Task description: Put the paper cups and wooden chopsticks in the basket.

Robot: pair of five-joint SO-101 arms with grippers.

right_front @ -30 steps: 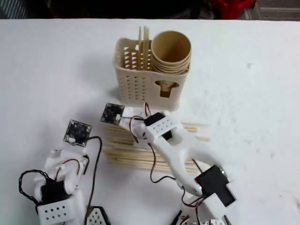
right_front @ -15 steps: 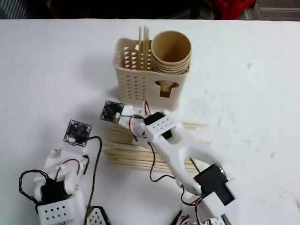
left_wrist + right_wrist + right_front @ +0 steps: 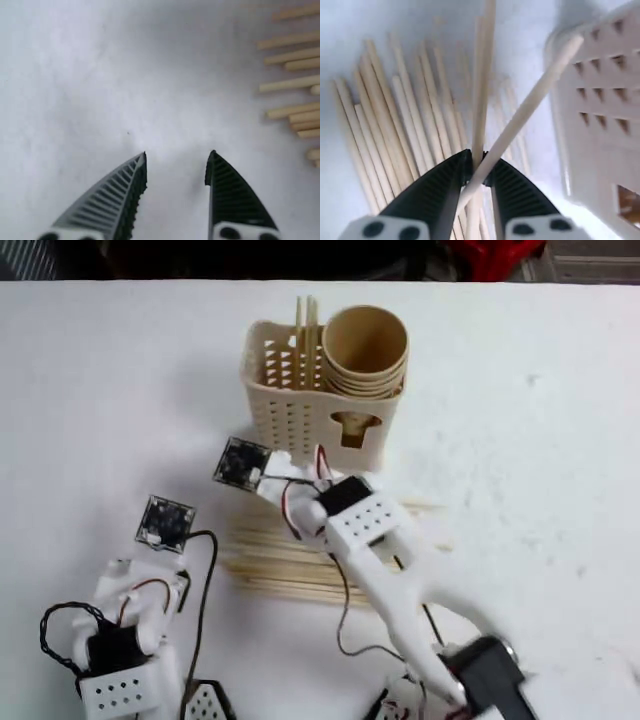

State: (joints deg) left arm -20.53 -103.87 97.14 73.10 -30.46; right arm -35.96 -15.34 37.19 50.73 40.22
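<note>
A cream perforated basket (image 3: pixel 300 415) stands at the table's middle back, with stacked paper cups (image 3: pixel 365 350) in one side and upright chopsticks (image 3: pixel 305 325) in the other. Several wooden chopsticks (image 3: pixel 280 555) lie in a row in front of it. My right gripper (image 3: pixel 476 159) is shut on two chopsticks (image 3: pixel 485 90), lifted above the pile beside the basket wall (image 3: pixel 600 115); one stick (image 3: pixel 530 110) crosses toward the basket. My left gripper (image 3: pixel 176 162) hangs open over bare table, with chopstick ends (image 3: pixel 295 85) off to one side.
The right arm (image 3: pixel 390 560) stretches over the chopstick row toward the basket's front. The left arm (image 3: pixel 125 640) sits at the near left corner. White table (image 3: pixel 520 440) spreads around the basket on both sides.
The right arm has risen and shifted toward the basket, lifting the chopsticks it holds off the pile. The left arm has not moved.
</note>
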